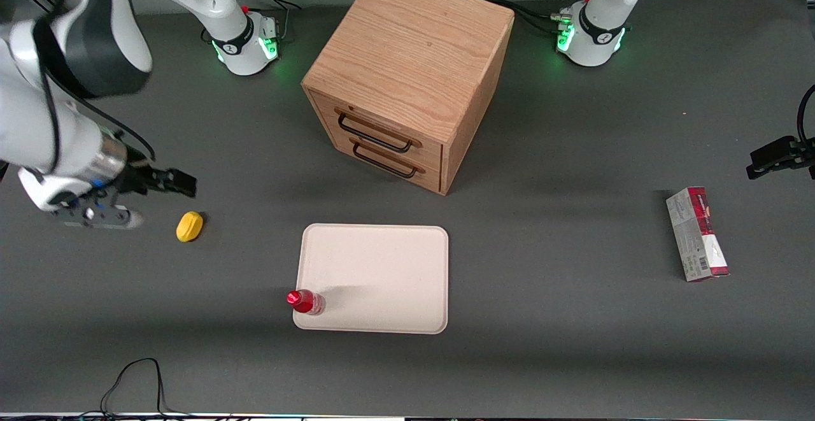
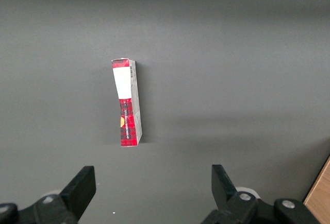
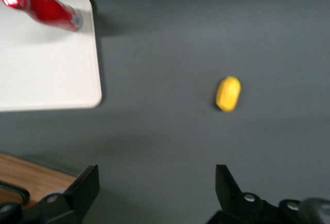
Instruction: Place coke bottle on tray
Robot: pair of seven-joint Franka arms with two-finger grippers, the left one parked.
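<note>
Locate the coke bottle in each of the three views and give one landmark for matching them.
Front view: the coke bottle stands upright on the tray, at the corner nearest the camera toward the working arm's end.
Right wrist view: the bottle stands at a corner of the tray.
Left wrist view: not in it.
Shared landmark: the yellow object, near the open, empty gripper.

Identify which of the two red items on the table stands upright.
The coke bottle, standing on the tray's corner. The red-and-grey carton lies flat toward the parked arm's end. The gripper hangs open above the yellow object.
</note>
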